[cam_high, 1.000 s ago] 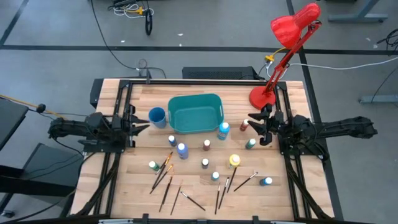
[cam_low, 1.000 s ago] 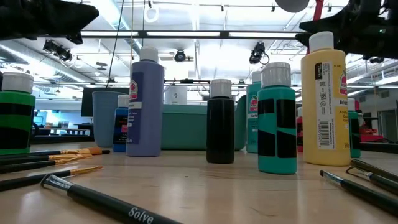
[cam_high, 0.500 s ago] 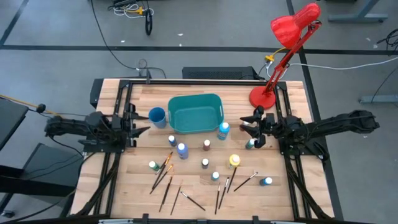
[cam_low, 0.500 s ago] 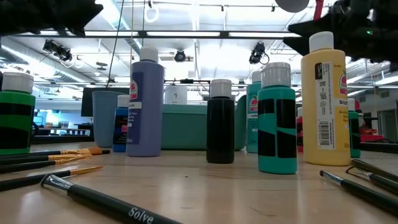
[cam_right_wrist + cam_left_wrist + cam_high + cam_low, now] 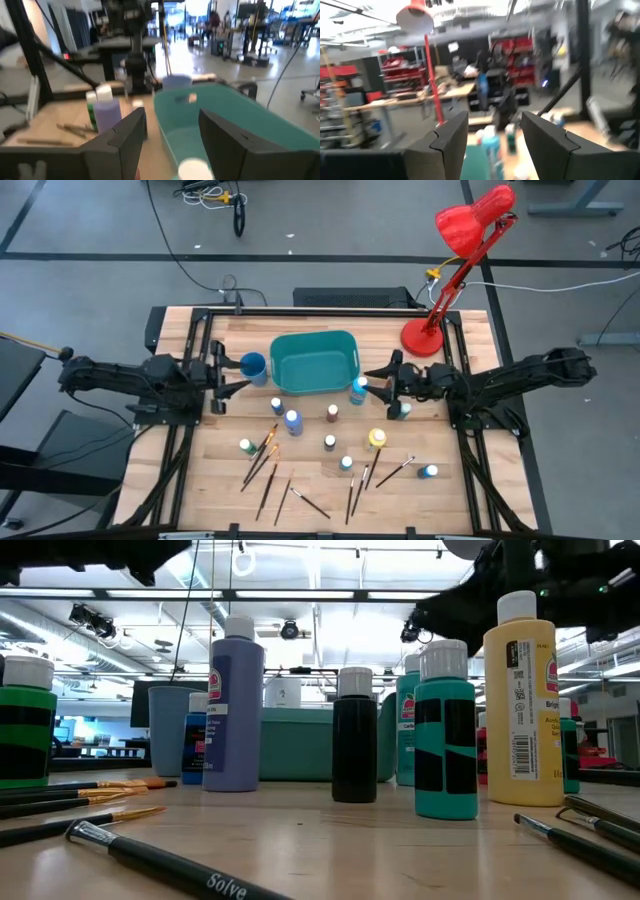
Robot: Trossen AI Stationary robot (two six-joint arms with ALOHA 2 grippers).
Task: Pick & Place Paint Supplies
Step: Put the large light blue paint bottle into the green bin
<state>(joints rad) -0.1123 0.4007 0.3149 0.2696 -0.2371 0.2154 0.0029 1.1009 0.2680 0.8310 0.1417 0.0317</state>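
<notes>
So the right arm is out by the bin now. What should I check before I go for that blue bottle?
1. Right gripper open: ok, fingers spread.
2. Right gripper empty: ok, nothing held.
3. Blue bottle upright, beside the bin: ok.
4. Gripper lined up on the bottle: cannot tell. The right wrist view shows a pale cap low between the fingers, but the height is unclear.
5. Green bottle clear of the arm: cannot tell, since the arm partly covers it.
6. Left gripper out of the way: ok, open by the cup.
</notes>
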